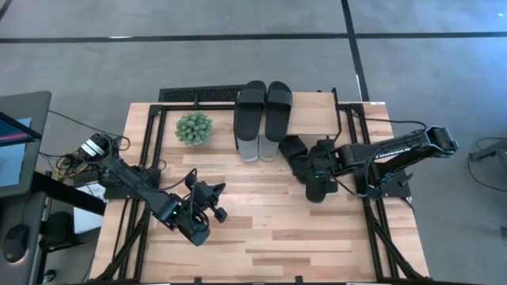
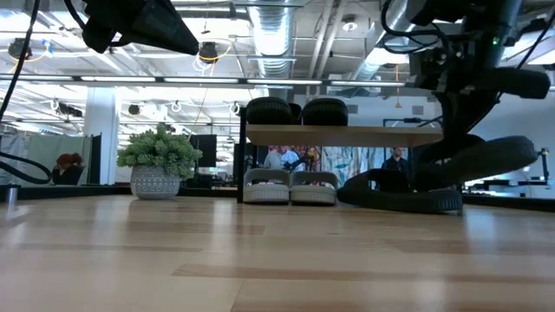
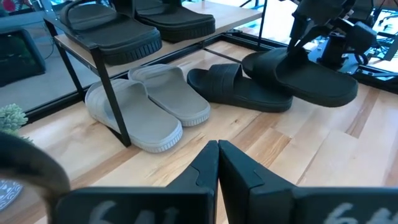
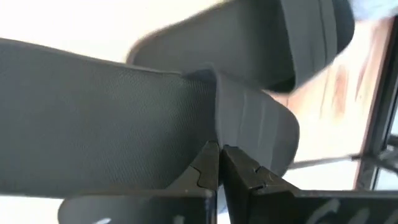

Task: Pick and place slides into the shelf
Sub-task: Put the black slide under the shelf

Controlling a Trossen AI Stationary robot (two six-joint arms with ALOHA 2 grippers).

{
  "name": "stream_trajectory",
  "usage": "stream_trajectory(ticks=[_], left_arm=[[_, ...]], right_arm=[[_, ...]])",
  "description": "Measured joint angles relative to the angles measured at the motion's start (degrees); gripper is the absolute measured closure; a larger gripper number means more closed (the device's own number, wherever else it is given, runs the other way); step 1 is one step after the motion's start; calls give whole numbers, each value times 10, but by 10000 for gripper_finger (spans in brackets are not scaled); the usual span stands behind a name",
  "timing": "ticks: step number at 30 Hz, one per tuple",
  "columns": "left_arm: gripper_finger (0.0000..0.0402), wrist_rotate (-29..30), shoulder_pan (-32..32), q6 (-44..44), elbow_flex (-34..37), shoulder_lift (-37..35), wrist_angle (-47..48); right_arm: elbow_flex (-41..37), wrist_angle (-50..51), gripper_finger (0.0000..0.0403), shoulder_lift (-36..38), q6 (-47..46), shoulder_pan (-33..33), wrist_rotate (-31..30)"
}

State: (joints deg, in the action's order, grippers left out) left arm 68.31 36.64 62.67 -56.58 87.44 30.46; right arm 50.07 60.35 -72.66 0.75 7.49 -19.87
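Note:
The shelf (image 1: 317, 115) stands at the table's far middle. One black pair of slides (image 1: 265, 111) lies on its top board. A light grey pair (image 3: 149, 109) rests on its soles on the table beneath the board. Another black slide (image 3: 239, 87) lies flat on the table to the grey pair's right. Just right of it hangs a further black slide (image 2: 486, 156), with my right gripper (image 1: 319, 165) shut on it. My left gripper (image 3: 217, 149) hovers shut and empty over the table's near left (image 1: 215, 194). My right gripper pinches the black slide's strap at its edge (image 4: 216, 106) between its two fingers. The fingers come steeply from above. The slide hangs tilted below them, lifted off the table (image 2: 473, 165); whether its lower end touches the lying slide I cannot tell.
A small potted plant (image 1: 194, 127) stands left of the shelf. Black metal frames (image 1: 150, 150) run along the table's left and right sides. Bare wood lies in the near middle (image 1: 269, 237). People show in the room behind (image 2: 395, 160).

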Motion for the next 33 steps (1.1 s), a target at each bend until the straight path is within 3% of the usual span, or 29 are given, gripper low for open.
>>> stream_trajectory(ticks=[9,26,33], left_arm=[[401,0,0,-8,0,0,0],[401,-1,0,-19,0,0,0],[401,-1,0,-19,0,0,0]], right_arm=[[4,72,403,11,-40,0,29],[4,-7,403,10,-35,13,66],[3,24,403,10,-38,19,66]])
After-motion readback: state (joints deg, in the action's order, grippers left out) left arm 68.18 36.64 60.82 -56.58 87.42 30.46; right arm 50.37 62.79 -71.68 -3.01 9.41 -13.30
